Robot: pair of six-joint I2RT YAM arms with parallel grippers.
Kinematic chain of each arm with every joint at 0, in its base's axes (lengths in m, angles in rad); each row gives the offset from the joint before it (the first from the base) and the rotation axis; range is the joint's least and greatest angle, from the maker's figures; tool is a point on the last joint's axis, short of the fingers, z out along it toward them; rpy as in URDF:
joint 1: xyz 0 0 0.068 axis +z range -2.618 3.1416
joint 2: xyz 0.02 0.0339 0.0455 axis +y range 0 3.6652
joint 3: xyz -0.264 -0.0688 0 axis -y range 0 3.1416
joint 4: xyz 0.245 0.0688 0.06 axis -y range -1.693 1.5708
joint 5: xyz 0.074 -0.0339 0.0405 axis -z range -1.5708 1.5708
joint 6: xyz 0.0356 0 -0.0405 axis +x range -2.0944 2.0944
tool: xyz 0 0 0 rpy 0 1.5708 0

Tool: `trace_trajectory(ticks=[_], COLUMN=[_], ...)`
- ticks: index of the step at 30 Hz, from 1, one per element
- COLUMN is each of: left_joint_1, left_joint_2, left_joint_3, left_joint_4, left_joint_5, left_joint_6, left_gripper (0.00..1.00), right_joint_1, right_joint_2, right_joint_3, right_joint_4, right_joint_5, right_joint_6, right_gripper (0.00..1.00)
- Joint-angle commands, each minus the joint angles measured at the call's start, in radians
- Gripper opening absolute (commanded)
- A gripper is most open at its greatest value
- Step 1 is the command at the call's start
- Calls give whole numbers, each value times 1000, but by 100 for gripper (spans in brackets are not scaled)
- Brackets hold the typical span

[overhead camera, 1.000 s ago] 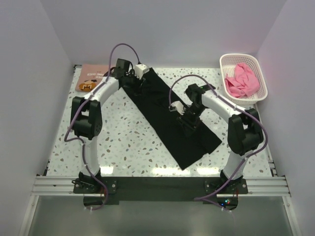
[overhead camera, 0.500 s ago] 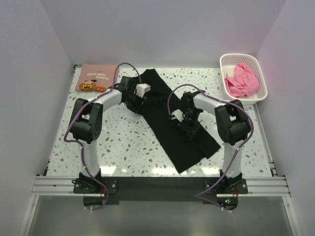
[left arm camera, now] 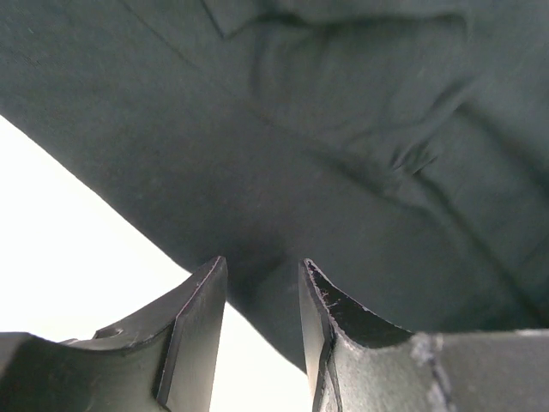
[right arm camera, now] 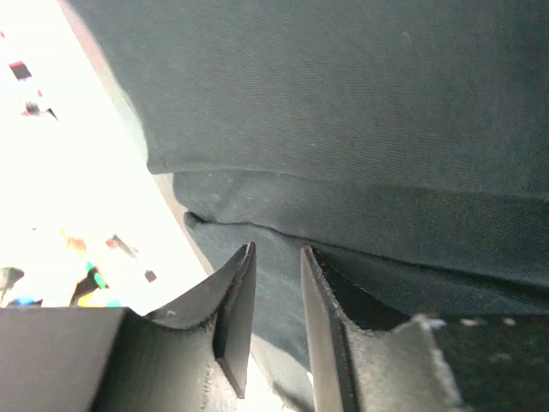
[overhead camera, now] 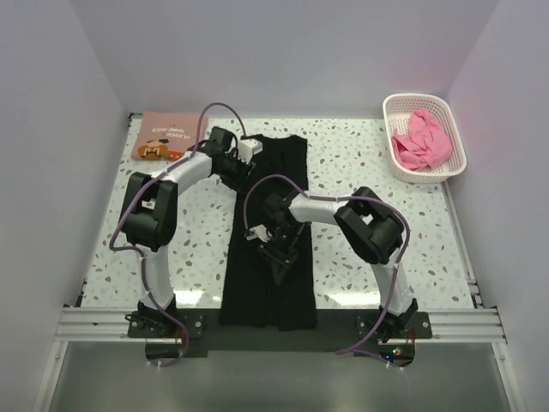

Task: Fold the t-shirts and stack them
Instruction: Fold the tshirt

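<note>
Your left gripper has its jaws narrowly parted, tips down on the black t-shirt. Dark cloth fills the gap, and you cannot tell whether it is pinched or only pressed. The shirt's edge runs past the left finger toward 10 o'clock, with bright table beyond.

Your right gripper is the same: a slim gap over a folded hem, grip not readable.

From above, the black t-shirt lies as a long strip from 12 to 6 o'clock down the table. The left gripper is at its far-left corner and the right gripper at mid-length.

The salmon-pink printed t-shirt lies flat at 11 o'clock. The bright pink t-shirt sits crumpled in the basket at 2 o'clock.
</note>
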Motion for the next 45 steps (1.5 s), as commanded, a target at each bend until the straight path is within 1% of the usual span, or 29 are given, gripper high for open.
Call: trace_trajectory(ticks=[1,5,6,10,13,15,16,17,20,22,26,27,30,32,35,38,39,40,42,43,45], left_joint_1=[3,1,3,3,3,3,3,3,3,3,3,3,3,4,6,14,17,26,38,43,43], left_joint_2=[-7,-7,-11,-27,-44,-59,-59,-59,-39,-36,-19,-10,27,56,97,155,174,192,242,254,254], left_joint_3=[55,52,50,45,48,29,27,27,27,10,-25,-27,-8,5,44,108,152,177,255,281,326], left_joint_4=[11,12,15,27,26,40,40,26,-15,-28,-19,-19,-15,-17,-9,-11,-11,-18,-41,-51,-52], left_joint_5=[13,19,29,61,88,102,107,111,108,111,121,121,110,104,64,33,30,29,39,55,84], left_joint_6=[-2,-2,-2,-4,-2,-5,-7,-7,16,22,21,19,22,27,31,39,41,41,41,42,38], left_gripper=[44,44,44,44,44,44,44,44,44,43,43,43,43,43,43,43,43,43,43,43,44], right_joint_1=[-5,-97,-155,-303,-366,-387,-389,-391,-394,-392,-394,-395,-414,-427,-440,-449,-453,-457,-458,-458,-458], right_joint_2=[-36,-116,-124,-115,-102,-72,-72,-47,-9,19,140,152,181,197,261,329,350,387,409,421,430], right_joint_3=[66,161,180,292,348,388,388,407,431,456,536,543,539,540,608,694,729,794,859,879,957], right_joint_4=[221,104,84,20,65,171,193,214,299,349,349,351,412,434,426,425,409,409,420,422,382], right_joint_5=[-112,-132,-138,-144,-68,135,136,200,294,308,374,418,489,514,535,555,563,558,551,549,525], right_joint_6=[114,30,11,-10,17,77,77,88,103,111,120,117,135,155,155,163,171,172,160,151,137], right_gripper=[33,35,36,35,35,33,32,32,30,30,27,27,26,26,25,25,26,27,29,33,37])
